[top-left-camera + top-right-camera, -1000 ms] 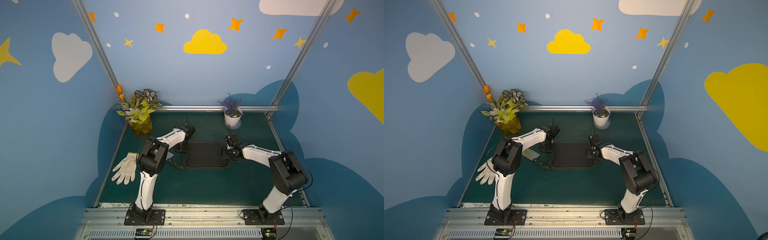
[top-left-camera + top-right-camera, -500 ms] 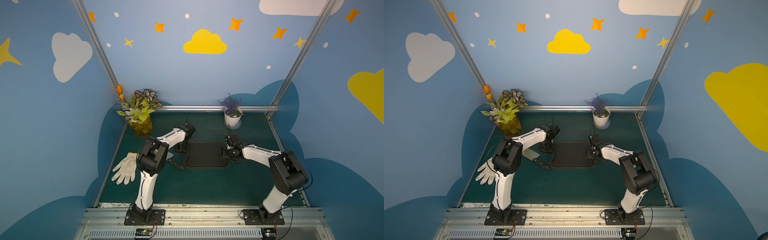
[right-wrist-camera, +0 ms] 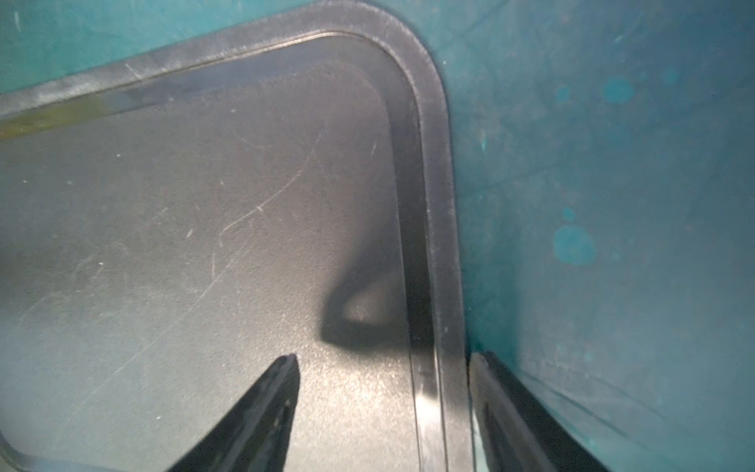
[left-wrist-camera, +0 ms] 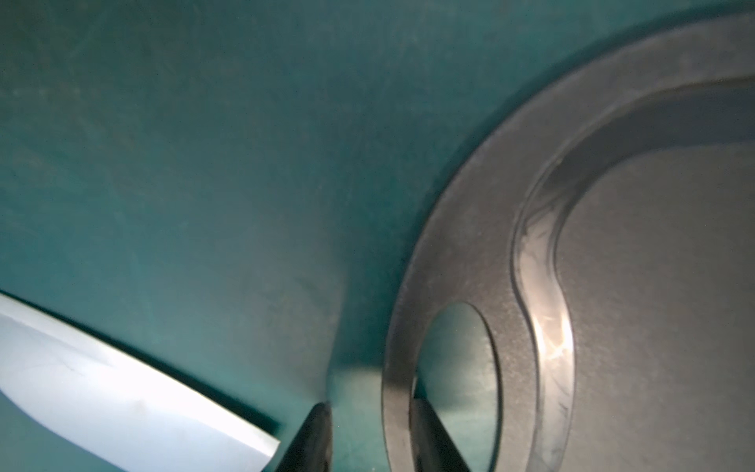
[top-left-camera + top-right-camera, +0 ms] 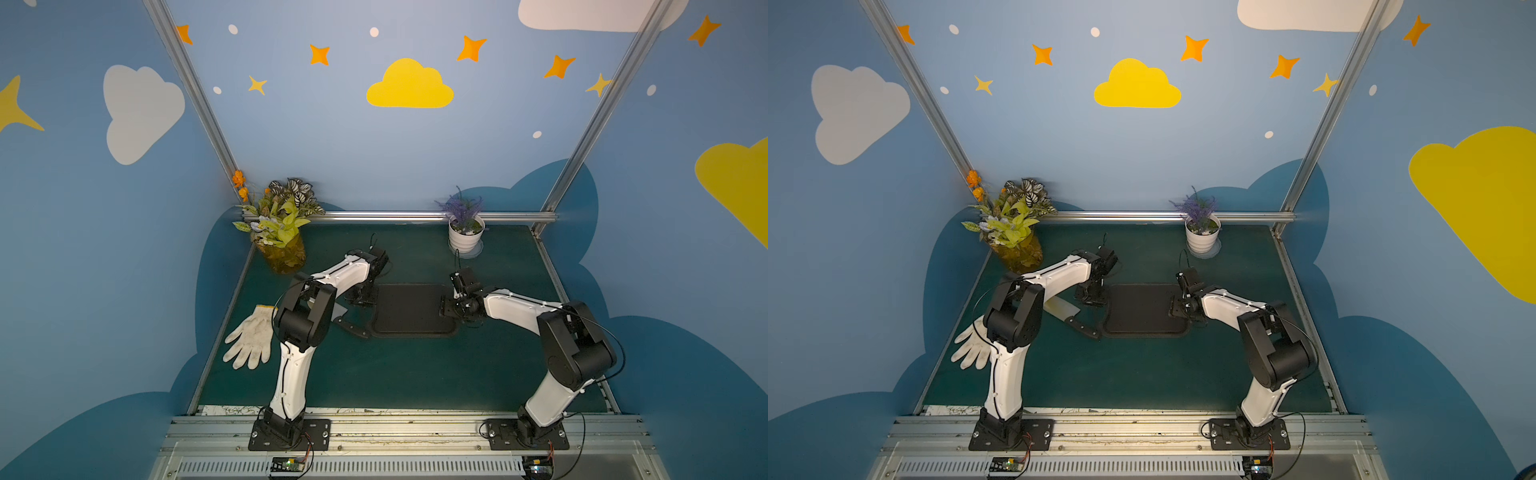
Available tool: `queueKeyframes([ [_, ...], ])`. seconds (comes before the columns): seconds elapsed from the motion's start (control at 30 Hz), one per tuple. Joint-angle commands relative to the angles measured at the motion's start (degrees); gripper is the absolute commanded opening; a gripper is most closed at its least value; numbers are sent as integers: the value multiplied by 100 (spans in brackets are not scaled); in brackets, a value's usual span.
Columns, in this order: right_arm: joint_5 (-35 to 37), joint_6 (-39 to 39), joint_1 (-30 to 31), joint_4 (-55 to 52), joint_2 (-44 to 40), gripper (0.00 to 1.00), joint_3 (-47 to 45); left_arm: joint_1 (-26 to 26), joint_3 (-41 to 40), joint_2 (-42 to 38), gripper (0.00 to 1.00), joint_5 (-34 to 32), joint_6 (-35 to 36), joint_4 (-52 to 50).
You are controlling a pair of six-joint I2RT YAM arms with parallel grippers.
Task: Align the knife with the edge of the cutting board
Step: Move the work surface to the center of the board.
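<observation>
The black cutting board (image 5: 415,309) lies flat on the green mat, handle slot (image 4: 457,367) at its left end. The knife (image 5: 1061,307) lies just left of it, slanted, with its black handle (image 5: 353,328) near the board's front left corner and its blade (image 4: 102,400) angled away. My left gripper (image 4: 369,404) is open, straddling the strip between slot and outer edge, with a gap on the outer side. My right gripper (image 3: 384,356) is open over the board's right rim (image 3: 445,245), one finger above the board and one outside.
A white work glove (image 5: 251,340) lies at the mat's left edge. A yellow vase of plants (image 5: 282,249) stands at the back left. A white pot of lavender (image 5: 465,237) stands at the back right. Metal rails border the mat.
The left jaws have come apart off the board's handle strip, and the right jaws stand wider. Neither arm, the board nor the knife has visibly shifted.
</observation>
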Motion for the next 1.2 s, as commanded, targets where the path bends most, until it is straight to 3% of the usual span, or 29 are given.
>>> queueKeyframes([
  [0.0, -279, 108, 56, -381, 179, 72, -92, 54, -180, 228, 44, -25, 50, -367],
  [0.23, -296, 99, 54, -362, 135, 78, -91, 54, -212, 95, 54, 113, 58, -370],
  [0.87, -273, 90, 40, -397, 151, 83, -45, 52, -336, -295, 61, 588, 77, -288],
  [1.17, -242, 39, -35, -496, 109, 91, 2, 68, -310, -504, 75, 492, 146, -318],
])
